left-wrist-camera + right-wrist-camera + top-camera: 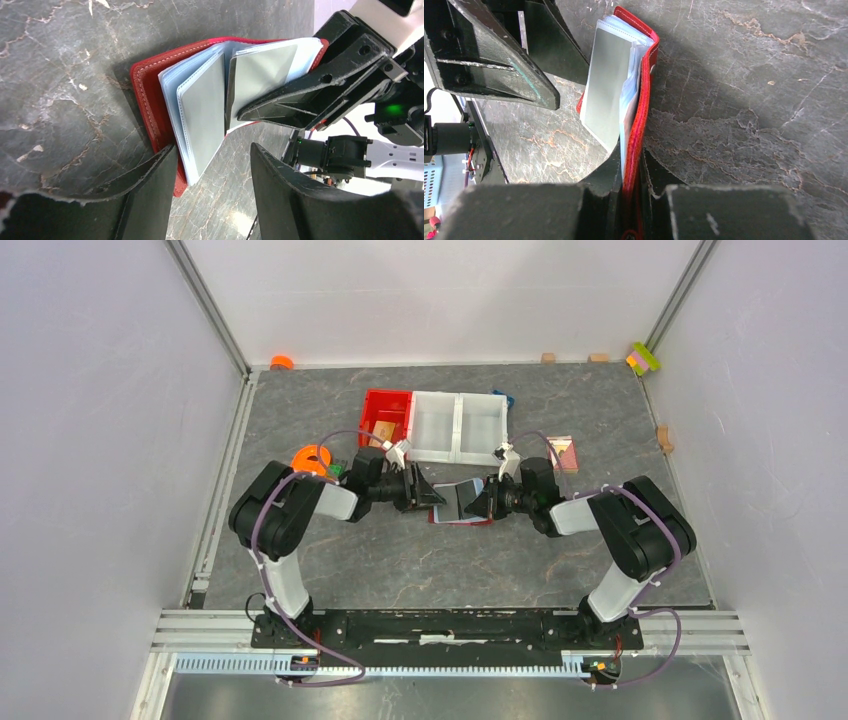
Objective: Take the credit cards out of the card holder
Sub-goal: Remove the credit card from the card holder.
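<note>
Our right gripper point(631, 167) pinches the card holder point(645, 95) by its cover, fanning it open. Our left gripper point(212, 150) gapes empty at the clear sleeves point(200, 110), ready to pick.

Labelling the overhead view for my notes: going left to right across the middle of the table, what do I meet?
orange object → left gripper → card holder → right gripper → patterned card
</note>
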